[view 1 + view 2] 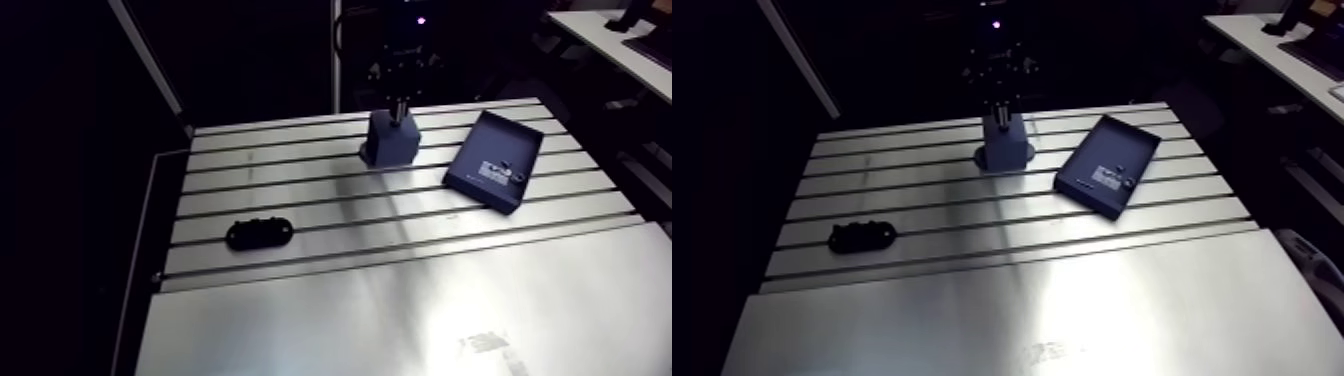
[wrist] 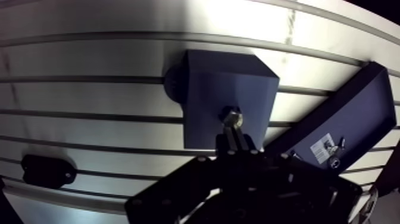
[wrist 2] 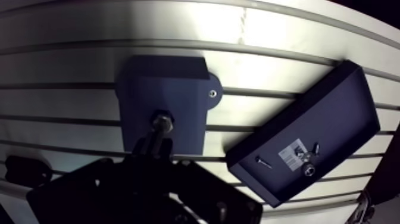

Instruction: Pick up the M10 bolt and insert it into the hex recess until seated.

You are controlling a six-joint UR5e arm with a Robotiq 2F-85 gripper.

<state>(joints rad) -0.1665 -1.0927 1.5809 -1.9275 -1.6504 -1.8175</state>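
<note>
A dark blue block (image 2: 205, 77) stands on the slotted table (image 1: 300, 190), and my gripper (image 2: 236, 142) hangs directly over it. In the wrist view the fingers are drawn close together on the shank of a metal M10 bolt (image 2: 231, 117). The bolt's hex end meets the block's top face near the middle. How deep the bolt sits in the recess cannot be told. In the arm view the gripper (image 1: 400, 103) comes straight down onto the block (image 1: 390, 140).
A dark blue tray (image 1: 478, 178) lies tilted beside the block, holding a label and a few small screws (image 3: 306, 158). On the block's other side, well apart, lies a black oval part (image 1: 259, 233). A smooth plate (image 1: 420, 320) covers the near table.
</note>
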